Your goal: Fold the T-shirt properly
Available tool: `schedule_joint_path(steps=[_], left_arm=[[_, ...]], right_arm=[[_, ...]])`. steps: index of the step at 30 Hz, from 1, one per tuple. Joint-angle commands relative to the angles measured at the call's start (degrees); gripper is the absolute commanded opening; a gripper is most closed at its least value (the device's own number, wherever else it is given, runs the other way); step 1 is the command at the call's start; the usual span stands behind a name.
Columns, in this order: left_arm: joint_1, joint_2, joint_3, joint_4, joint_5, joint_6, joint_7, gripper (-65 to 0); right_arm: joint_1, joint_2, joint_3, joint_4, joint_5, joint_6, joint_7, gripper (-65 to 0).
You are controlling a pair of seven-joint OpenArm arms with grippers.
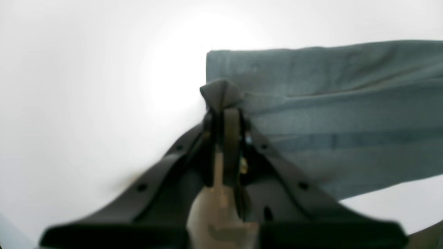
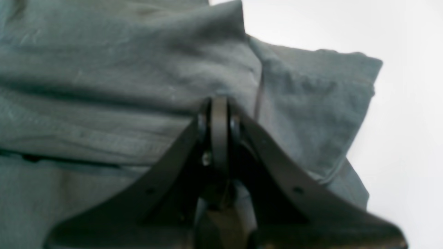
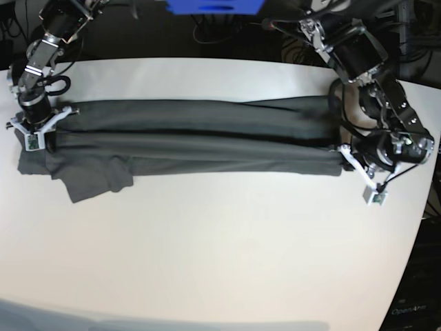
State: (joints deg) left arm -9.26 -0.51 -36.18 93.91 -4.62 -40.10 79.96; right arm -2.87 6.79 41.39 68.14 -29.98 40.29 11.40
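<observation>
Left gripper [image 1: 221, 95] pinches the T-shirt [image 3: 207, 138] corner, right gripper [image 2: 218, 103] clamps the opposite end; I see it stretched across the counter [image 3: 227, 248].

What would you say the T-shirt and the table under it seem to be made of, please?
T-shirt: a soft, matte dark grey knit, probably cotton; it wrinkles, drapes in folds and shows a fine weave in the wrist views.
Table: a smooth, hard white top, likely laminate or painted board; it reflects the light softly, though the material underneath stays unclear.
</observation>
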Motion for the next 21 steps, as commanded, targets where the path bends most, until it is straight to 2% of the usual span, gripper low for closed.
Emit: schedule_joint_path(steps=[1, 8, 14, 21], left_arm=[[-0.19, -1.20, -0.08, 0.99, 0.45, 0.10, 0.04, -62.2], [2.44, -1.02, -0.08, 0.82, -0.08, 0.10, 0.04, -62.2], [4.38, -1.46, 0.01, 0.47, -7.47, 0.10, 0.04, -62.2], [6.84, -1.64, 0.27, 0.38, -8.87, 0.10, 0.04, -62.1]], right_arm=[[-0.42, 0.55, 0.33, 0.12, -2.24, -0.29, -3.62, -64.3], [-0.42, 0.55, 0.33, 0.12, -2.24, -0.29, -3.62, -64.3], [-0.42, 0.55, 0.33, 0.12, -2.24, -0.29, -3.62, -64.3], [-0.42, 0.55, 0.33, 0.12, -2.24, -0.29, -3.62, -64.3]])
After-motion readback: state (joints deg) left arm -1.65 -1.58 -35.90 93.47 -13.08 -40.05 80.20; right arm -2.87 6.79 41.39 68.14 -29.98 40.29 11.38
